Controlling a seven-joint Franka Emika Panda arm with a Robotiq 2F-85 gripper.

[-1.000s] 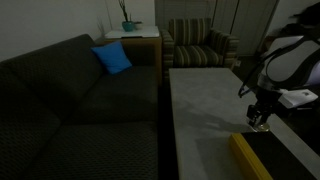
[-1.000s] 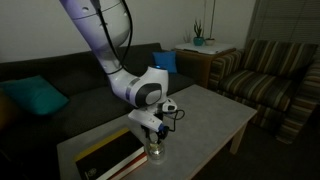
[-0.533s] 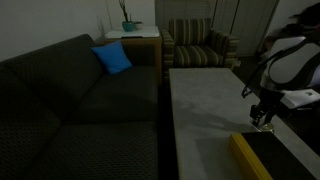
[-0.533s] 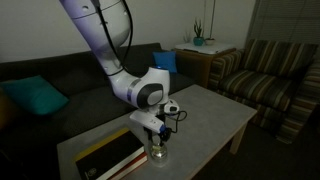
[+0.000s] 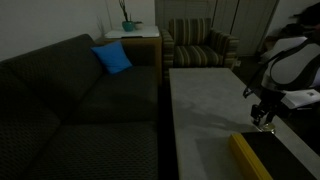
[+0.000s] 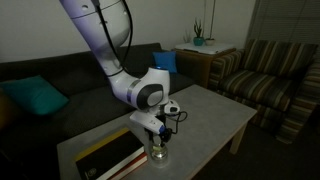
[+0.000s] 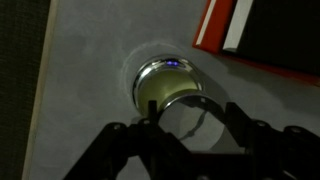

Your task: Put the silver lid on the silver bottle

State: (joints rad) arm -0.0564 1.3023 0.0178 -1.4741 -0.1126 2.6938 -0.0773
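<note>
The silver bottle stands upright on the grey table, its round mouth open and yellowish inside in the wrist view. It also shows as a small shiny shape under the gripper in an exterior view. My gripper hangs straight above it, shut on the round silver lid. The lid overlaps the near edge of the bottle's mouth, slightly off centre. The gripper shows in both exterior views; the lid is too small to make out there.
A flat black book with a red and yellow edge lies on the table right beside the bottle. A dark sofa with blue cushions runs along the table. A striped armchair stands past the table's far end.
</note>
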